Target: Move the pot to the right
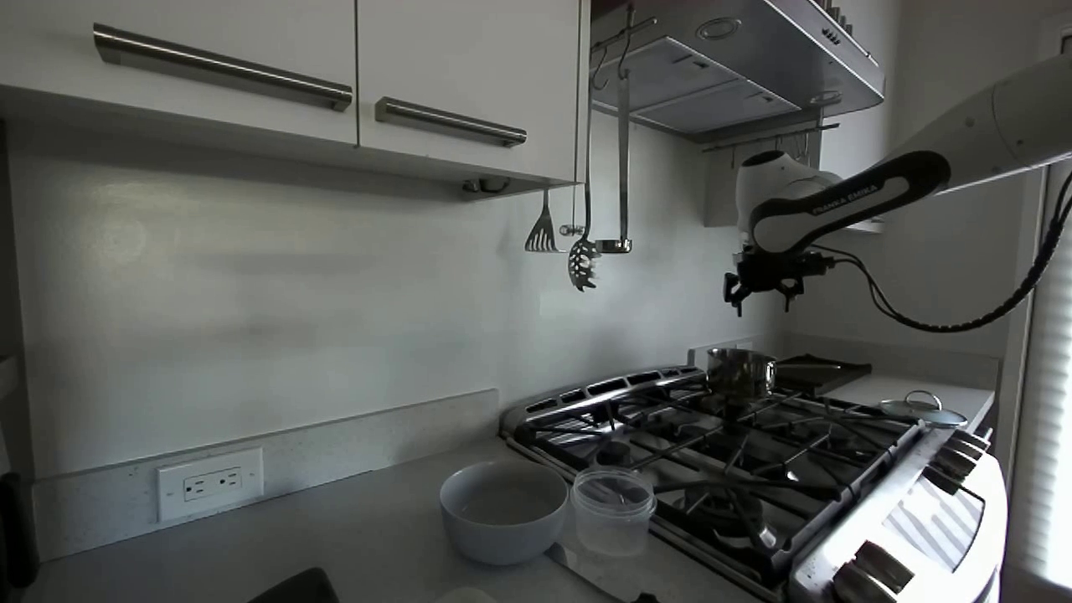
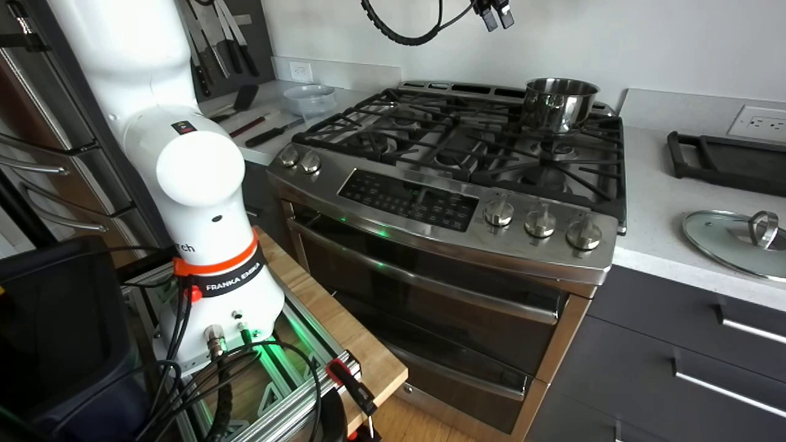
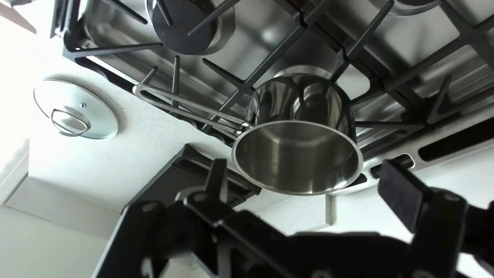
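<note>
The pot is a shiny steel cylinder standing upright on a back burner grate of the stove. The pot shows in both exterior views (image 1: 741,374) (image 2: 556,107) and in the wrist view (image 3: 305,104), where its open top faces the camera and looks empty. Its looped wire handle (image 3: 189,106) points left in the wrist view. My gripper hangs in the air above the pot's height, apart from it, in both exterior views (image 1: 763,307) (image 2: 498,26). In the wrist view the gripper's fingers (image 3: 305,170) are wide apart with nothing between them.
A gas stove (image 2: 454,141) with raised grates carries the pot. A glass lid (image 2: 734,245) and a black tray (image 2: 737,159) lie on the counter beside it. A pale bowl (image 1: 504,511) and a clear container (image 1: 614,515) stand across the stove. Utensils (image 1: 624,159) hang below the hood (image 1: 737,67).
</note>
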